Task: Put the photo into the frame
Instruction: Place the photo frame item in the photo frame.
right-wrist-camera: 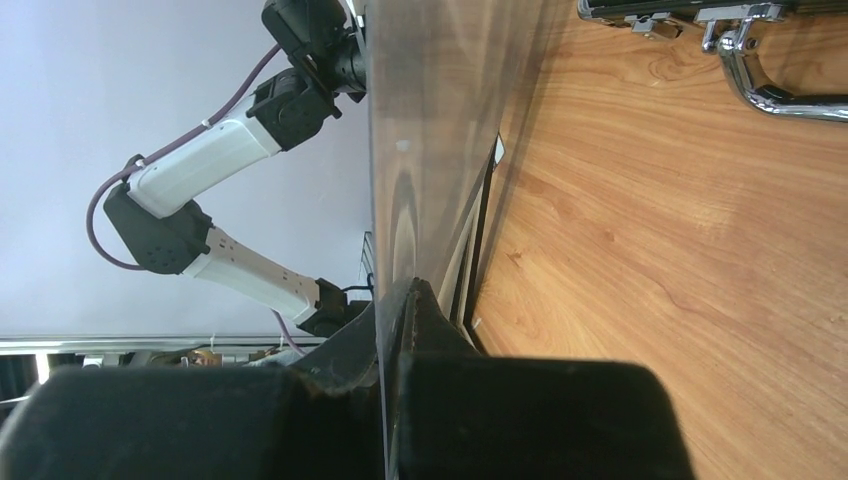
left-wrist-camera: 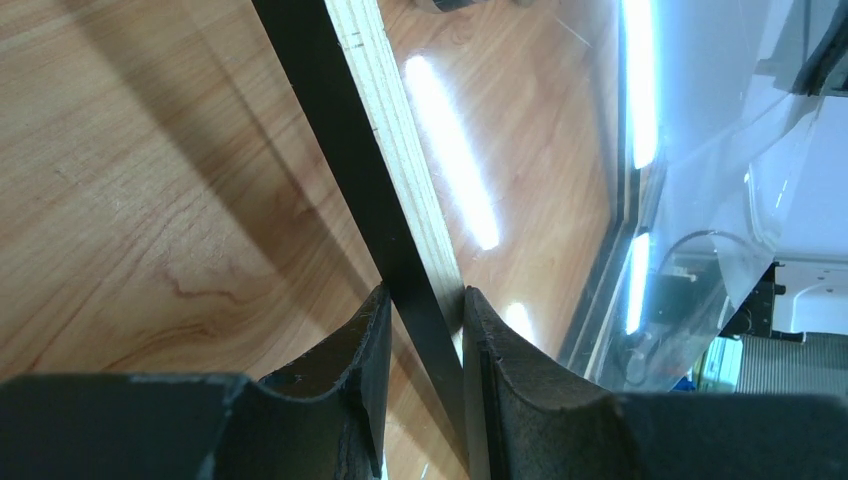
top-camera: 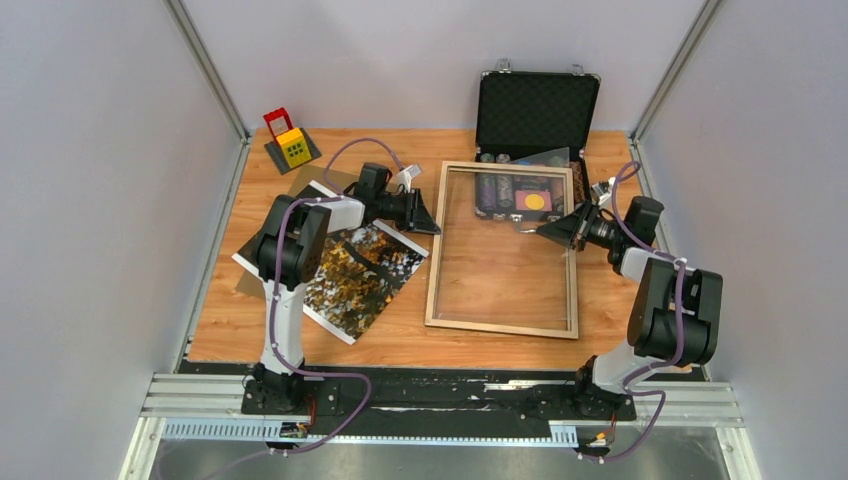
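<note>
Wood table (top-camera: 400, 345): frame (top-camera: 500, 327) mid-table, left jaws (top-camera: 435, 225) clamped on its left rail; right jaws (top-camera: 541, 232) pinched shut on clear pane (right-wrist-camera: 430, 120). Photo (top-camera: 370, 270) lies left of frame, partly hidden under left arm (top-camera: 290, 250)

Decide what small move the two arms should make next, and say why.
Probably the right pincer should lift the thin clear sheet a little higher, clear of the rectangular pale-wood frame. It is shut on the sheet's edge, the left pincer grips the frame's rail, and the glossy print of trees lies beside the frame.
</note>
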Tool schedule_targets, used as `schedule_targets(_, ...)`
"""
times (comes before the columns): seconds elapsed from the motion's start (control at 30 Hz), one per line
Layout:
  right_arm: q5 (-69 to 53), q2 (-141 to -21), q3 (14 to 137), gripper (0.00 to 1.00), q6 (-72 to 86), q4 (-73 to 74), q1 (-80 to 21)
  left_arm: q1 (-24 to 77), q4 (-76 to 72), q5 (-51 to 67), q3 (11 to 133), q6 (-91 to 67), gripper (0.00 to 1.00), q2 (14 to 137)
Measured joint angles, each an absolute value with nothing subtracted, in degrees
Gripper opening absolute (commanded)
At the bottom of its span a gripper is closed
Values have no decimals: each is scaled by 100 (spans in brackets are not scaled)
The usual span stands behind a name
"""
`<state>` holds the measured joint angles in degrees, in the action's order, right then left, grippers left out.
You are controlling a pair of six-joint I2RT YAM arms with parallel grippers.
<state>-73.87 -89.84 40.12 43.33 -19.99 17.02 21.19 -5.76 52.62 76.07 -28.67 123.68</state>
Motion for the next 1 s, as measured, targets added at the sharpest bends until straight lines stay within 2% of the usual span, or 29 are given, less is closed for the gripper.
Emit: schedule_targets(1.0,-7511,-8702,4222,0,3496,-1597,1688,2121,-493,5286,7618,-2823,0,12368)
